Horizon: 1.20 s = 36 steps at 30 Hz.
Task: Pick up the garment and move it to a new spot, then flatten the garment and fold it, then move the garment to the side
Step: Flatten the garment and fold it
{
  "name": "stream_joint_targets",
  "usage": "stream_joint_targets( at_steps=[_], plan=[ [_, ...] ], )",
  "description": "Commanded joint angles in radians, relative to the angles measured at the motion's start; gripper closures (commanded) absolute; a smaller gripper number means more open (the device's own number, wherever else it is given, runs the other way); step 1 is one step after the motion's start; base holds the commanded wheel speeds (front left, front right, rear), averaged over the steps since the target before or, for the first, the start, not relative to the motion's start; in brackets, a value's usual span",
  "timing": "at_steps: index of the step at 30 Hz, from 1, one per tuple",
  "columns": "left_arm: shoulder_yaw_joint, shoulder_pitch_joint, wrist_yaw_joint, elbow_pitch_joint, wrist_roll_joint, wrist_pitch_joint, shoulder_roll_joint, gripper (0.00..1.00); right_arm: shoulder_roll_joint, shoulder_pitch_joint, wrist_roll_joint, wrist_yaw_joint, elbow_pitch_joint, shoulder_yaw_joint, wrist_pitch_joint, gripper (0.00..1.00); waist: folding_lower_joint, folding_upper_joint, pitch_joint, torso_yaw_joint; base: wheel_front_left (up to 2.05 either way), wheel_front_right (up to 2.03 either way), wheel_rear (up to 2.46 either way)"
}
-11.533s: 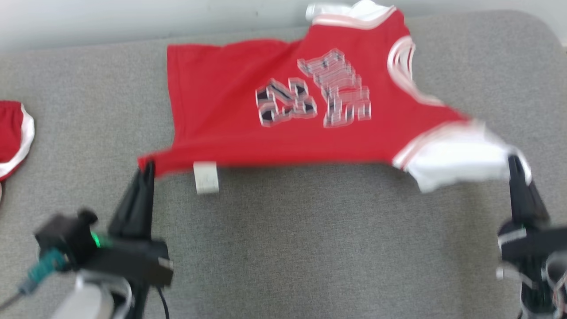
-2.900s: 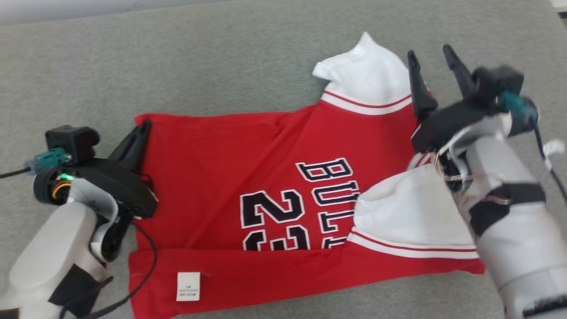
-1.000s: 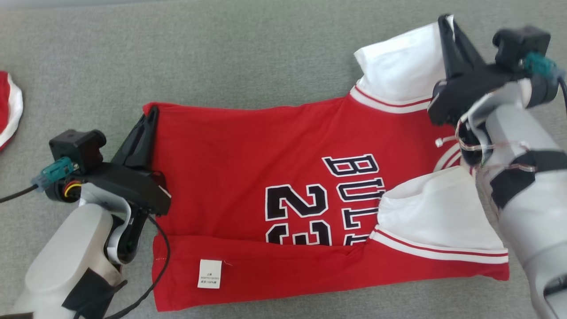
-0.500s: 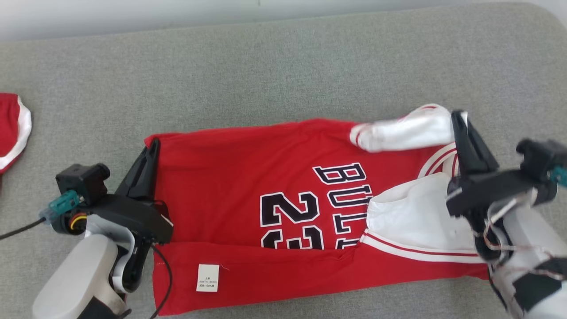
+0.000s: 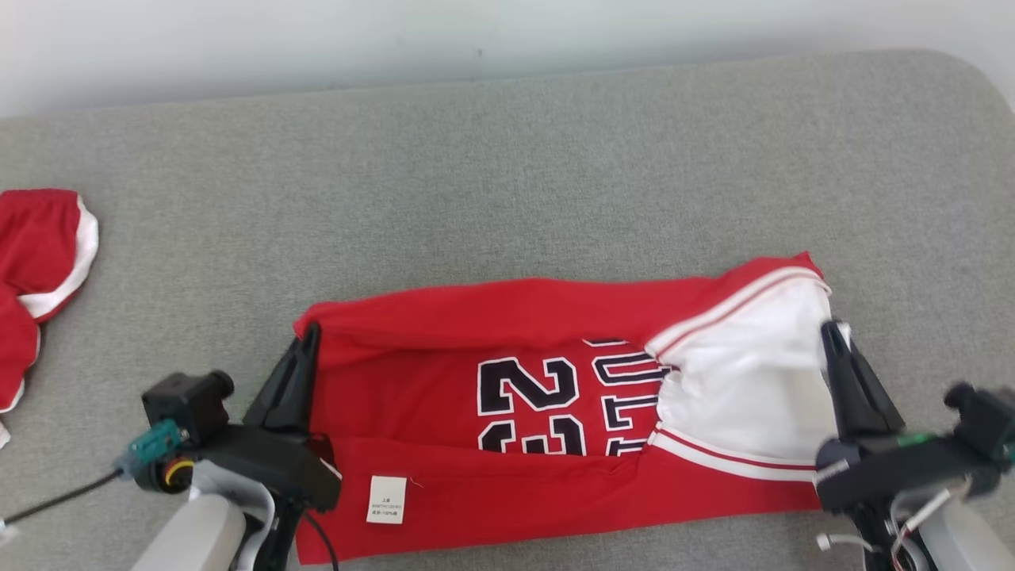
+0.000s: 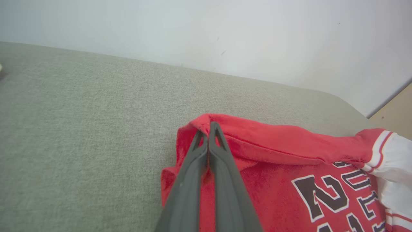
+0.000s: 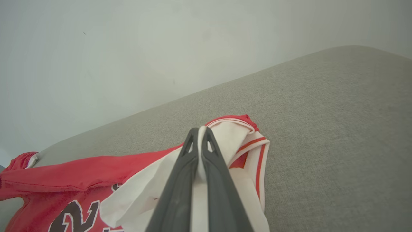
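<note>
so right now both claws are pinching the far edge of the red jersey (image 5: 555, 468): the left claw (image 5: 306, 345) is pressed together on the hem corner and the right claw (image 5: 833, 342) is clamped on the white sleeve end. the jersey lies across the near middle of the grey fabric-covered counter (image 5: 507, 174), its near long edge already folded in with the white label (image 5: 386, 500) up. i'd guess they hold both ends so the far edge comes over evenly. another red garment (image 5: 40, 246) sits well apart, far left.
</note>
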<state>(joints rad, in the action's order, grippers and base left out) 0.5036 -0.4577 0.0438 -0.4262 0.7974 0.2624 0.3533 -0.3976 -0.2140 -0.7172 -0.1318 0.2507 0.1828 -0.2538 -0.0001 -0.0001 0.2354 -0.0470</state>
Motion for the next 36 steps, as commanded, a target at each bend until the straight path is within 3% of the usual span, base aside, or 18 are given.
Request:
stream_joint_targets(
  at_steps=[1,9,18,20,21,29,36],
  plan=[
    [-0.008,0.022,-0.007,0.011,-0.011,0.003,-0.003,1.0,0.008,0.031,-0.004,0.002,-0.008,-0.014,0.003,1.0,0.0001,0.0001,-0.013,0.011,0.0,0.0,0.0],
    [-0.048,0.124,-0.001,0.028,-0.02,0.003,-0.037,1.0,0.052,0.161,0.018,0.002,-0.045,-0.119,0.035,1.0,0.0001,0.0001,-0.031,0.022,0.0,0.0,0.0],
    [-0.055,0.133,0.017,-0.041,-0.047,0.003,-0.066,1.0,0.075,0.188,0.056,0.002,-0.034,-0.148,0.075,1.0,0.0001,0.0001,-0.039,0.019,0.0,0.0,0.0],
    [-0.056,0.133,0.02,-0.055,-0.064,0.003,-0.067,0.58,0.08,0.189,0.065,0.002,-0.031,-0.154,0.08,0.53,0.0001,0.0001,-0.043,0.018,0.0,0.0,0.0],
    [-0.064,0.134,0.02,-0.055,-0.073,0.003,-0.071,0.0,0.081,0.191,0.067,0.002,-0.031,-0.157,0.081,0.0,0.0001,0.0001,-0.047,0.018,0.0,0.0,0.0],
    [-0.172,0.209,0.006,0.017,-0.187,0.003,-0.109,0.0,0.086,0.197,0.081,0.002,-0.068,-0.187,0.066,0.0,0.0001,0.0001,-0.076,0.019,0.0,0.0,0.0],
    [-0.34,0.322,-0.023,0.183,-0.394,0.003,-0.174,0.0,0.073,0.142,0.141,0.002,-0.039,-0.204,0.111,0.0,0.0001,0.0001,-0.087,0.031,0.0,0.0,0.0]
  ],
)
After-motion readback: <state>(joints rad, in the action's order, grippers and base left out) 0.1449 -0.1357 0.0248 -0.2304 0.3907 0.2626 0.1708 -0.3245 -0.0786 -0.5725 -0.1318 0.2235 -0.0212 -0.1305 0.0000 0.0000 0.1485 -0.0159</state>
